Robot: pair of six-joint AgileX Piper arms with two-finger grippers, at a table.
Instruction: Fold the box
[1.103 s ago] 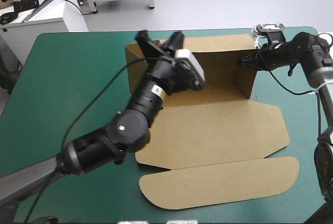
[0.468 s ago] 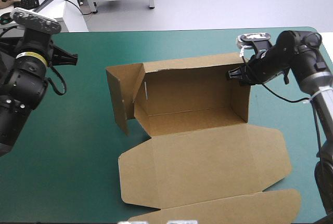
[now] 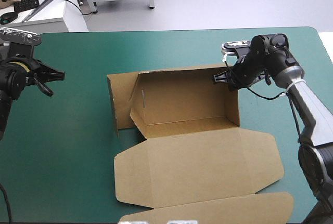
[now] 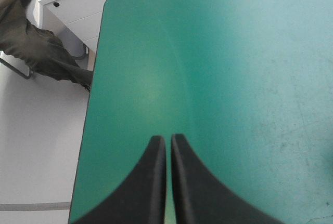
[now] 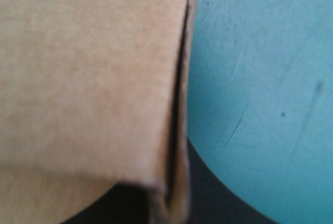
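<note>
At box (image 3: 182, 104) right wall, right claw (image 3: 221, 77) clamped.

On the teal-green table (image 3: 78, 146) the brown box (image 3: 182, 104) sits with walls raised and lid flat, right jaws at its right wall, left jaws shut.

You can't see the fingertips of the black fin-fingered right gripper (image 3: 222, 77): the blurred wall of the brown cardboard box (image 5: 88, 78) hides them. The box's outermost lid flap runs out of the high view.

Overhead view, left wrist over table, right against box (image 5: 88, 78)
</note>
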